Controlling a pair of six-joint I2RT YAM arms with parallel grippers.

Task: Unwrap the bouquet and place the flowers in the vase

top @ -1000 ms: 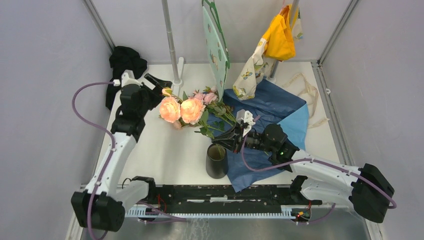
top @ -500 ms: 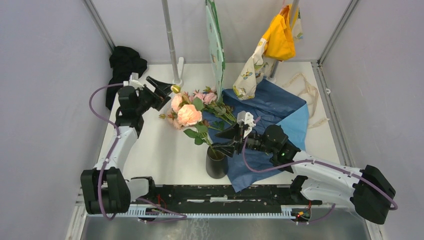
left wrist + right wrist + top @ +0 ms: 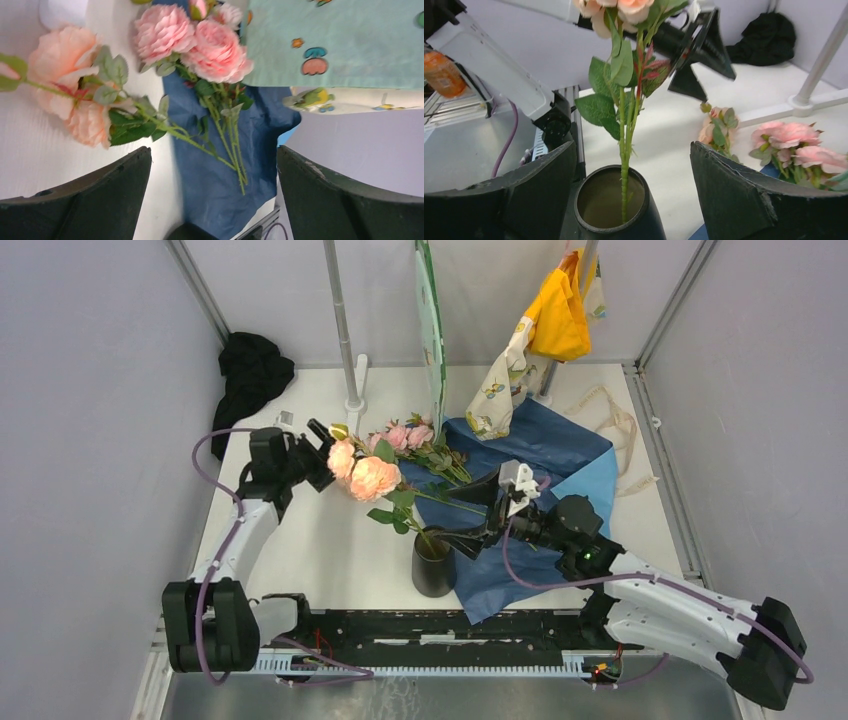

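Note:
The black vase (image 3: 434,565) stands near the front middle of the table, and two peach roses (image 3: 365,473) lean left from it on long green stems. In the right wrist view those stems (image 3: 625,150) stand inside the vase (image 3: 616,210), between the wide-apart fingers of my right gripper (image 3: 631,150), which is open and touches nothing. The bouquet is unwrapped: its blue paper (image 3: 545,455) lies spread flat, with pink roses (image 3: 410,436) on its left edge. My left gripper (image 3: 318,445) is open and empty, just left of the peach blooms (image 3: 65,75).
A pale green patterned cloth (image 3: 430,320) hangs over the back middle, beside a pole stand (image 3: 350,390). Yellow and printed cloths (image 3: 555,320) hang at the back right. A black cloth heap (image 3: 250,370) lies back left. A cream ribbon (image 3: 612,430) lies right of the paper.
My right gripper has opened and let go of the stems, which now stand in the vase. It drew back slightly to the right. My left arm pulled nearer and lower.

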